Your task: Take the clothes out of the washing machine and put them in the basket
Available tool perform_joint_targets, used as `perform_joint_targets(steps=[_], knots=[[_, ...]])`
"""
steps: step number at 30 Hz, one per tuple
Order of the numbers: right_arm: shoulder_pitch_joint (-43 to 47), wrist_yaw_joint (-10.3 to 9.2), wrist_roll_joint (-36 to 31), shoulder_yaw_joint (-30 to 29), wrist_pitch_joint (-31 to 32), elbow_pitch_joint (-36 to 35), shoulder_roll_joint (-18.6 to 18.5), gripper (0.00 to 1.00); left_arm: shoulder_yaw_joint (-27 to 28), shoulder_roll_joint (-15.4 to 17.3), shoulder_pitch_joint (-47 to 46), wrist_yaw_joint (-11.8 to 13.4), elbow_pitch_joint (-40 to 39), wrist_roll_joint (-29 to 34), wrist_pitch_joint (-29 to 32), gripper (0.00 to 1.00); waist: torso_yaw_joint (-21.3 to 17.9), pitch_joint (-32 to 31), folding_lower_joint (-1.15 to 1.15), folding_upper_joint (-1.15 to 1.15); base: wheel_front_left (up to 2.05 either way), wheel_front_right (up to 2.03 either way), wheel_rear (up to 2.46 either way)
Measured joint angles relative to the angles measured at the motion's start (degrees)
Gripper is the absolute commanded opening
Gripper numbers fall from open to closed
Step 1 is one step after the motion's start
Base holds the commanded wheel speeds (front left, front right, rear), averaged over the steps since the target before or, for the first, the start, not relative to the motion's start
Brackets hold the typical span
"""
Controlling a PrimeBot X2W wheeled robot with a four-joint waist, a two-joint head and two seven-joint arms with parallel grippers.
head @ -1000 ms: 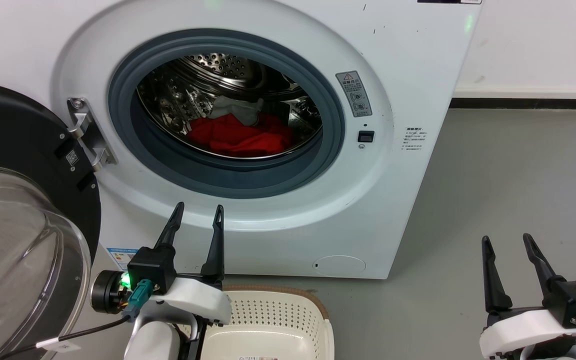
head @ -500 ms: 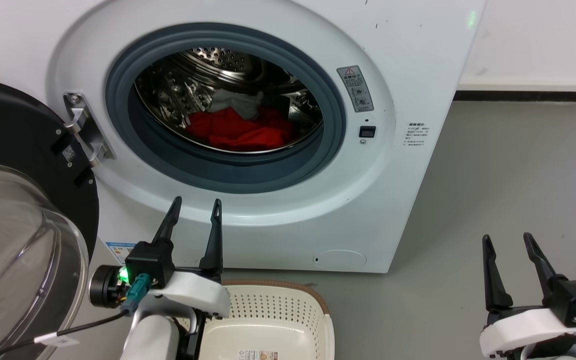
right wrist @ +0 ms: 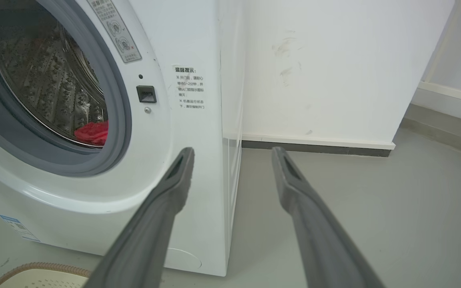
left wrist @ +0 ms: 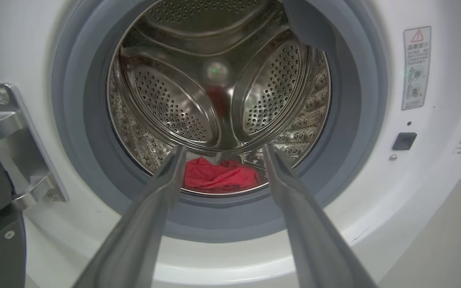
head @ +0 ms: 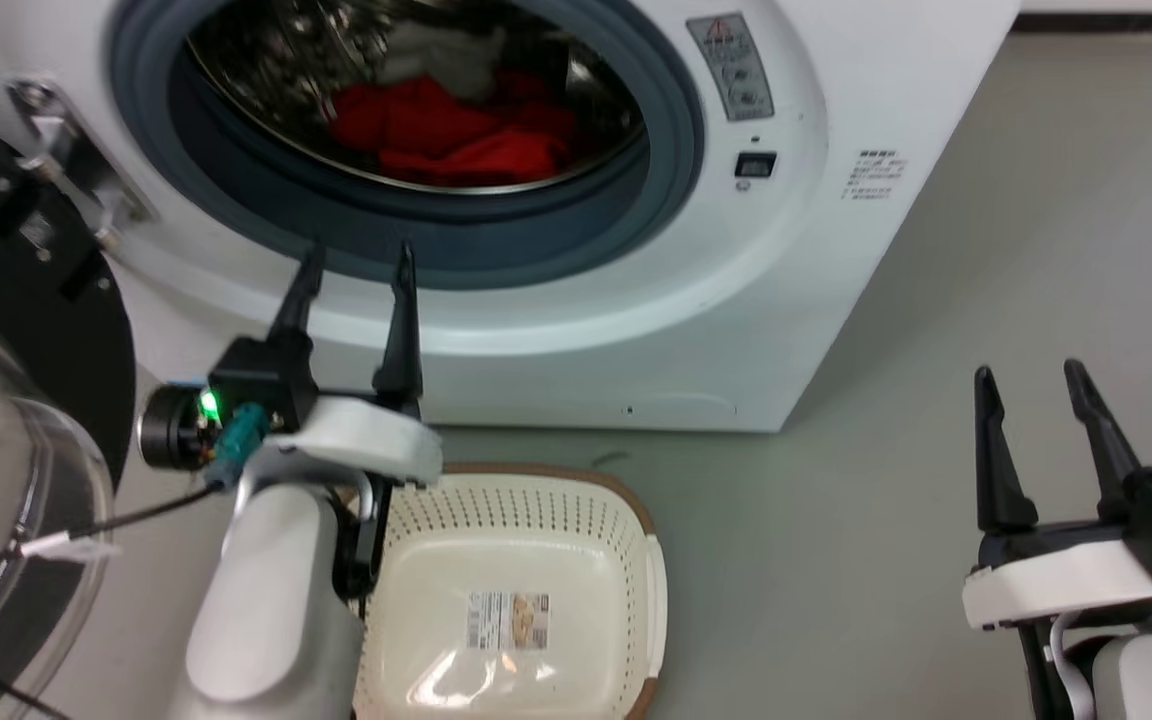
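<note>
Red clothes (head: 446, 135) lie heaped at the bottom of the steel drum (left wrist: 174, 104), with a pale grey-white piece (head: 441, 60) resting on their far side. The drum belongs to the white washing machine (head: 836, 100), and a grey seal (head: 456, 240) rings its round opening. The black-framed glass door (head: 6, 300) stands swung open at the left.

My left gripper (head: 358, 253) hangs just in front of the lower edge of the opening. Its two fingers are spread apart, point into the drum and grasp nothing. Through its wrist camera I see the red fabric framed between them.

Nearer to me, the cream basket (head: 526, 505) sits on the grey floor (head: 936, 300) in front of the machine. A printed label (head: 506, 620) shows on its bottom, and my left forearm crosses its left edge.

My right gripper (head: 1028, 370) hovers well to the right of the machine, above the floor. Its fingers are parted and grip nothing.
</note>
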Motion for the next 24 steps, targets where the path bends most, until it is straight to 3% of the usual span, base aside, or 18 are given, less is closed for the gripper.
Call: perform_joint_targets(steps=[14,24], knots=[[-5.0,0.00,1.7,2.3,0.0,-4.8,0.0,1.00,3.7,2.4,-19.8,-1.1,12.0,0.9,0.0,1.00,-2.8,15.3,0.01,0.00,0.00,0.00,0.00],[-7.4,0.01,4.5,6.2,-0.8,-4.6,0.0,1.00,3.9,6.1,-35.6,-1.1,25.9,2.1,0.4,1.00,-6.6,22.2,0.01,0.00,0.00,0.00,0.00]])
